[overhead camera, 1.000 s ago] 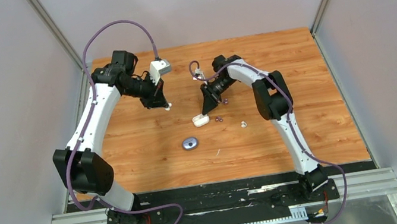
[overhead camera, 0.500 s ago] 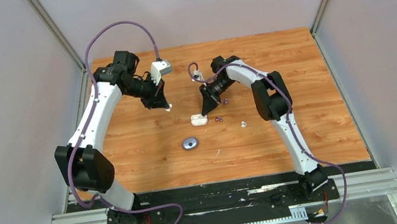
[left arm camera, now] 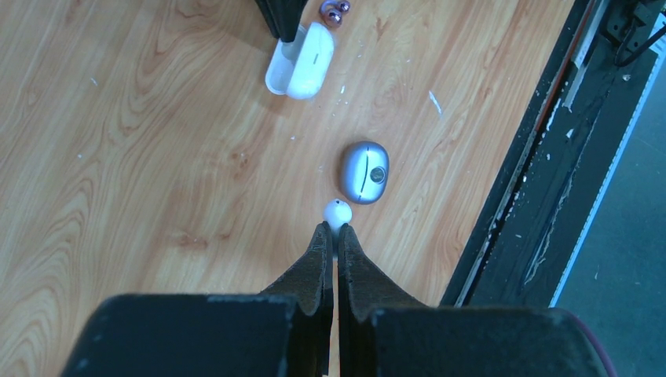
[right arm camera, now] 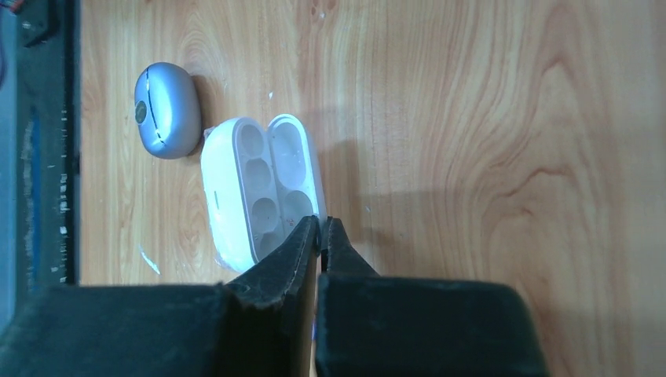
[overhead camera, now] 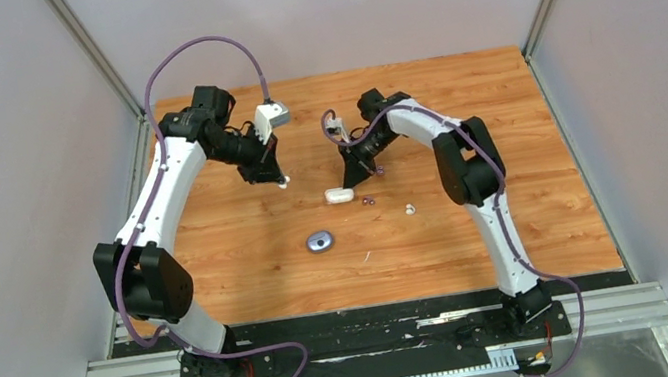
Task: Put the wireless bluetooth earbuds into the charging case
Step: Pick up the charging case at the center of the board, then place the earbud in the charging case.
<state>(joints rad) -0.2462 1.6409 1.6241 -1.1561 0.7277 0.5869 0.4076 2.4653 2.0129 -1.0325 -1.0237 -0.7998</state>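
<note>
My left gripper (overhead camera: 280, 181) is shut on a glossy white earbud (left arm camera: 338, 210), which sticks out past the fingertips above the wood, and is held back left of the cases. The white charging case (overhead camera: 339, 196) lies open with its wells (right arm camera: 259, 188) empty. My right gripper (overhead camera: 347, 183) is shut on the rim of its lid (right arm camera: 314, 212). Another white earbud (overhead camera: 409, 208) lies on the table to the case's right. Dark purple earbuds lie beside the case (overhead camera: 368, 200) and further back (overhead camera: 380, 169).
A closed grey-purple pebble case (overhead camera: 320, 241) lies nearer the front; it also shows in the left wrist view (left arm camera: 364, 171) and the right wrist view (right arm camera: 165, 110). The black base rail (overhead camera: 373, 329) runs along the table's near edge. Grey walls enclose the wooden table (overhead camera: 502, 121).
My right gripper has shifted slightly back and right, dragging the open white case with it. My left gripper has stayed nearly still with its white earbud.
</note>
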